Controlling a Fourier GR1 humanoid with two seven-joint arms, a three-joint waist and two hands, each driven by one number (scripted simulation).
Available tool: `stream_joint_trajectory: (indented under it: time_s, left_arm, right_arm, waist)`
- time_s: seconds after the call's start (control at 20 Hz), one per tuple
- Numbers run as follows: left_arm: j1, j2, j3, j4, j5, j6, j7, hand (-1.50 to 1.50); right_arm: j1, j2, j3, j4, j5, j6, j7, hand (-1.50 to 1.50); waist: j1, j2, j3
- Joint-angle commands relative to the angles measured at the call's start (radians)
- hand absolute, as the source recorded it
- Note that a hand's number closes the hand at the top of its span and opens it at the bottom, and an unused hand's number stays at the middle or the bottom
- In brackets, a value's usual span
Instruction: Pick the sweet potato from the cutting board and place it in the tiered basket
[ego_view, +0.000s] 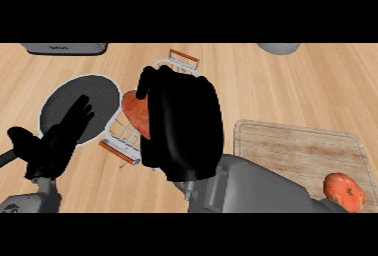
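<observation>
- My right hand (181, 125) is over the basket (122, 145), back of the hand toward the camera, so it hides most of the wire frame.
- An orange-red sweet potato (135, 114) peeks out at the hand's left edge, over the basket. It sits against the hand; I can't tell whether the fingers curl round it or have let go, since the hand blocks that side.
- I judge this as the placing step: the hand is parked above the basket so the potato goes inside the wire rim and not onto the bench (295, 85).
- The basket's orange handles (118, 151) stick out below and above the hand, which shows it lies roughly diagonal.
- The cutting board (299, 150) lies well to the right, bare in its middle. A second orange-red piece (345, 192) sits at its lower right corner, partly behind my forearm.
- My left hand (55, 142) rests released at the lower left, fingers straight and up, overlapping the dark round plate (66, 102). It's idle, out of the way.
- A grey appliance (65, 48) and a grey bowl (280, 48) sit at the far edge, not involved.
- Risk, as I see it: the potato is near the basket's left rim, so it could roll out.
</observation>
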Motion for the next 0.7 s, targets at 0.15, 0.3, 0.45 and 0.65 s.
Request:
stream_joint_trajectory:
  time_s: [0.15,0.3,0.45,0.65]
  left_arm:
    - [-0.001,0.03,0.04,0.018,0.027,-0.036,-0.003,0.0]
    - [-0.029,-0.001,0.023,0.023,0.007,-0.006,0.007,0.0]
    - [0.032,-0.017,-0.011,0.018,-0.023,-0.017,-0.039,0.0]
    - [-0.036,-0.004,0.007,0.036,-0.022,-0.002,-0.002,0.0]
  right_arm:
    - [-0.059,0.01,0.049,0.18,0.011,-0.159,0.11,1.5]
    - [-0.082,0.01,0.042,0.214,0.002,-0.158,0.103,1.5]
    - [-0.061,0.01,0.026,0.315,0.038,-0.252,0.026,1.5]
    - [-0.096,0.01,0.023,0.365,0.098,-0.452,0.025,1.5]
  waist:
    - [0.0,0.001,0.0]
    - [-0.007,0.001,0.0]
    - [-0.001,0.003,0.001]
    - [0.013,0.007,0.001]
